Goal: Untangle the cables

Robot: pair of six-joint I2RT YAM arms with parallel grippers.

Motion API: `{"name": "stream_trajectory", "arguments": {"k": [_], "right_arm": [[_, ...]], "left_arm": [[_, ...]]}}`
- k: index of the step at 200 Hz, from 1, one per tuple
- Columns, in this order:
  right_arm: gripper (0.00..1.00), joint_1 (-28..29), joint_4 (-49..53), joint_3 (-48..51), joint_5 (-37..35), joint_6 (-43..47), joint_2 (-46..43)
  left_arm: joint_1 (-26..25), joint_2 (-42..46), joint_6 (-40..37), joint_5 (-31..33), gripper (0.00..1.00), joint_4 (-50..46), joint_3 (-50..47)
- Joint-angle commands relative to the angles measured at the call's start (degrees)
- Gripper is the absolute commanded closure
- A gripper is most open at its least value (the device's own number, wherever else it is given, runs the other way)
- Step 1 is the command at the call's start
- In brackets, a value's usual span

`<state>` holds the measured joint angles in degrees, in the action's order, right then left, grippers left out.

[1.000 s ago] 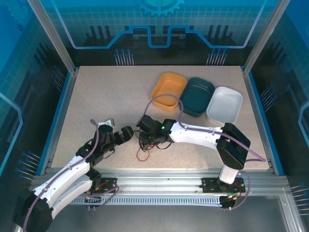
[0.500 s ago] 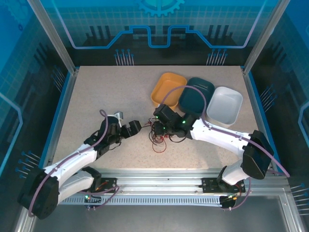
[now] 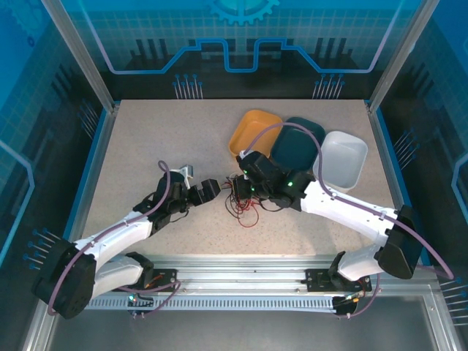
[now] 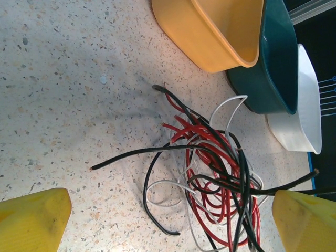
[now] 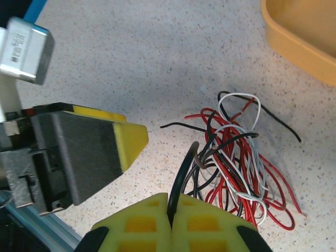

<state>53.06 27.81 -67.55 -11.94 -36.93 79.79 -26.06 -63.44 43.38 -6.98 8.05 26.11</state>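
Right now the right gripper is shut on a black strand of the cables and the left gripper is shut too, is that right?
Not quite: the left gripper is open. The left wrist view shows its yellow fingers wide apart, gripping nothing, with the cables lying on the table ahead. The right gripper is indeed shut on a black strand.

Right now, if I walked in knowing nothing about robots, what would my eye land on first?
Probably the red, black and white tangle of cables lying mid-table, with two arms meeting over it. The right gripper pinches one black strand of it, while the left gripper faces it wide open. Behind them, side by side, sit an orange bin, a teal bin and a white bin.
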Motion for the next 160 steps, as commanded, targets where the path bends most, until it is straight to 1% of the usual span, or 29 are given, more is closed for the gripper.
{"name": "stream_trajectory", "arguments": {"k": [1, 56, 114, 125, 148, 160], "right_arm": [[1.00, -0.5, -1.2, -3.1, -0.9, 3.8, -2.9], [1.00, -0.6, 2.5, -8.6, -4.3, 7.5, -2.5], [1.00, -0.7, 2.2, -13.7, -1.5, 10.5, -1.2], [1.00, -0.8, 2.1, -14.2, -1.3, 10.7, -0.8], [1.00, -0.8, 1.9, -14.3, -1.2, 10.4, -0.5], [1.00, -0.9, 1.7, -14.1, -0.9, 10.3, -0.4]], "left_arm": [[-0.4, -0.2, -1.2, -1.1, 0.01, 0.7, 1.0], [-0.4, -0.6, -1.1, -1.7, 0.01, 1.2, 1.0], [-0.4, -0.7, -0.9, -2.8, 0.01, 2.2, 0.9], [-0.4, -0.7, -0.9, -3.6, 0.03, 3.0, 0.6], [-0.4, -0.7, -1.3, -5.7, 0.10, 5.2, 0.2], [-0.5, -0.6, -1.4, -6.7, 0.11, 6.4, -0.1]]}}
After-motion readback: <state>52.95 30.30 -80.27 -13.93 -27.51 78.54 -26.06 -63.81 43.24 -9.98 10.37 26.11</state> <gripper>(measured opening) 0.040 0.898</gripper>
